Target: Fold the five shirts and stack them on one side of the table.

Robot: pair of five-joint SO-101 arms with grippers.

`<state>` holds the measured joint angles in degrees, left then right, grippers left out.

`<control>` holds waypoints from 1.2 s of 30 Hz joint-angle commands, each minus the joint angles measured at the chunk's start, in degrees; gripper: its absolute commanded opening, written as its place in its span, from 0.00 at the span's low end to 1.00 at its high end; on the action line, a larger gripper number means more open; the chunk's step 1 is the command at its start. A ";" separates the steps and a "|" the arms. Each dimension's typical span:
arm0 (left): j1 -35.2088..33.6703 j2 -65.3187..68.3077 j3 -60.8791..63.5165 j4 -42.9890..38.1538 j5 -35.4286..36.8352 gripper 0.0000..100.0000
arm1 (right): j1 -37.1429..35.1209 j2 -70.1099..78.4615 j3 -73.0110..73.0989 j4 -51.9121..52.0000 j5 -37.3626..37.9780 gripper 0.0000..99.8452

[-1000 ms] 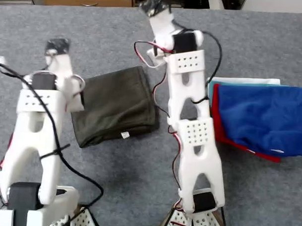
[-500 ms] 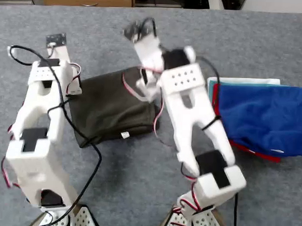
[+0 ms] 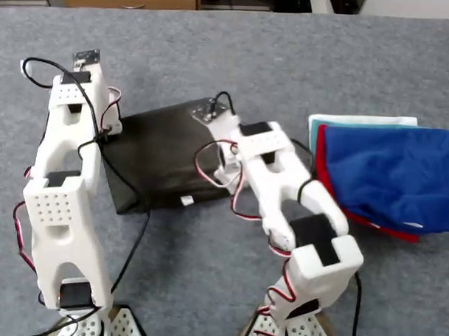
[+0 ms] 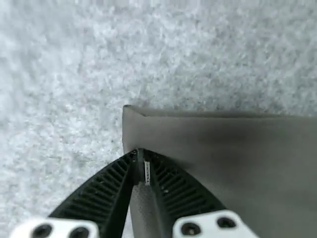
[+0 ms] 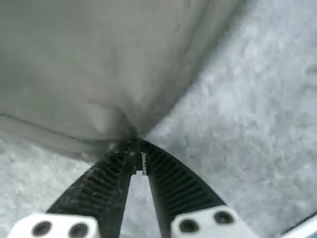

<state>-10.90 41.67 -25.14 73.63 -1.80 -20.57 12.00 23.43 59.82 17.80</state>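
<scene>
High view
- Dark shirt [image 3: 162,158]: lying folded into a flat block on the grey table [image 3: 213,57], well apart from the pile [image 3: 386,174] of folded shirts, not yet stacked on it.
- Left arm [image 3: 61,199]: reaching down at the shirt edge farthest from the pile.
- Right arm [image 3: 283,192]: bending over the shirt edge nearest the pile.

Left wrist view
- Left gripper [image 4: 141,163]: fingers pressing down shut on the dark shirt's far-from-pile edge, just beside a corner; no cloth is between them, so it is not gripping the fold.
- Cloth here: lying smooth and flat, layers lining up cleanly.

Right wrist view
- Right gripper [image 5: 137,153]: shut fingertips pushing against the pile-side edge; cloth is puckering under the tips, but it is holding no fabric.

Handling (judgement)
- Weight: looking light; two pinches should be carrying it easily.
- Stiffness: soft and limp; the middle is likely sagging once lifted, and the layers may be sliding open.
- Hold: taking all layers at both opposite edges and keeping them taut and level.
- Risk: a thin pinch catching only the top layer and unfolding the block.
</scene>
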 commanded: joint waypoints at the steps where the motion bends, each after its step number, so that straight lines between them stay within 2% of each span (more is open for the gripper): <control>1: -1.49 0.57 -2.55 0.00 -0.09 0.02 | 1.10 0.22 -0.48 1.76 0.88 0.00; 7: -1.41 -1.19 -3.16 1.23 -0.18 0.02 | 0.66 -6.37 -8.40 9.93 0.62 0.00; 17: -2.11 -18.68 -4.57 17.41 -2.64 0.02 | 0.57 -24.84 -13.58 27.16 0.88 0.00; 21: -6.24 -22.55 -4.57 23.30 -5.63 0.02 | 0.84 -30.73 -13.41 34.29 0.62 0.00; 25: -9.67 -23.69 -4.57 24.09 -6.33 0.02 | 0.75 -35.38 -13.41 41.67 -0.62 0.01; 29: -9.05 -23.69 -4.31 24.18 -7.30 0.03 | 0.57 -37.14 -10.51 41.67 -16.88 0.10; 31: -8.53 -23.69 -4.57 24.18 -7.12 0.08 | 0.13 -36.70 -7.60 38.59 -24.88 0.16; 34: -7.65 -23.69 -4.57 23.82 -6.86 0.18 | -1.89 -35.03 -1.54 28.22 -36.04 0.26; 36: -7.38 -23.69 -4.31 24.00 -3.16 0.21 | -3.91 -33.36 2.59 19.60 -45.19 0.31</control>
<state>-19.34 21.01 -27.08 97.27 -8.40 -22.07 -22.37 21.93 90.33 -14.73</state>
